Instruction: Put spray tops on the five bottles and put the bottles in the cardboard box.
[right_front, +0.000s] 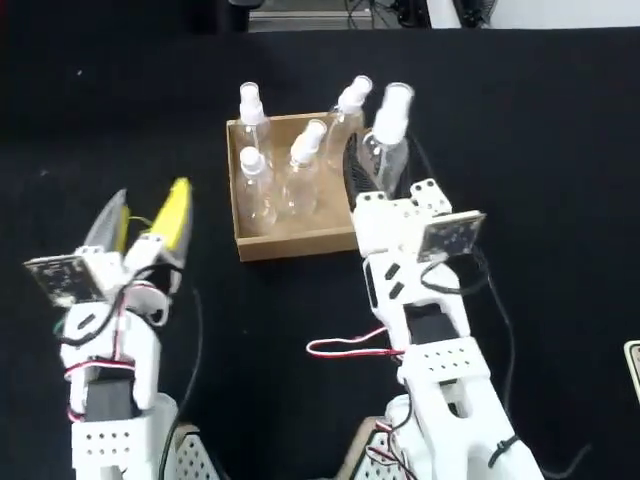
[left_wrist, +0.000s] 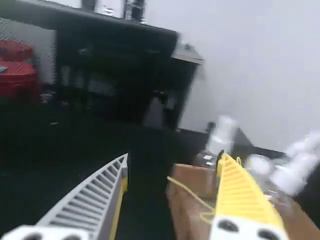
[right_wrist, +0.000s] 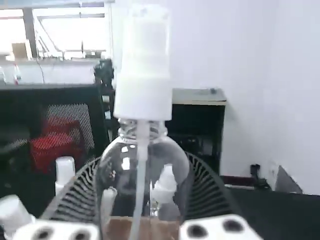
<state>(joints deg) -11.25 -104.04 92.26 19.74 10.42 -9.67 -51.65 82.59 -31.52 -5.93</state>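
my right fingers (right_wrist: 210, 195) grip a clear bottle (right_wrist: 142, 165) by its belly, long axis upright, spray top (right_wrist: 143, 85) pointing up, just beside the right wall of the cardboard box (right_front: 290, 240) holding four other bottles (right_front: 258, 190), while my left fingers (left_wrist: 240, 195) hang spread wide over the tabletop (right_front: 520, 130).

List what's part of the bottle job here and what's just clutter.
Job:
- cardboard box
- four capped bottles in it
- fifth bottle, capped, gripped in the right arm's jaws by the box's right wall
- left arm's jaws, open and empty, left of the box

Lying about:
- red-and-white cable beside the right arm
- pale object at the black table's right edge
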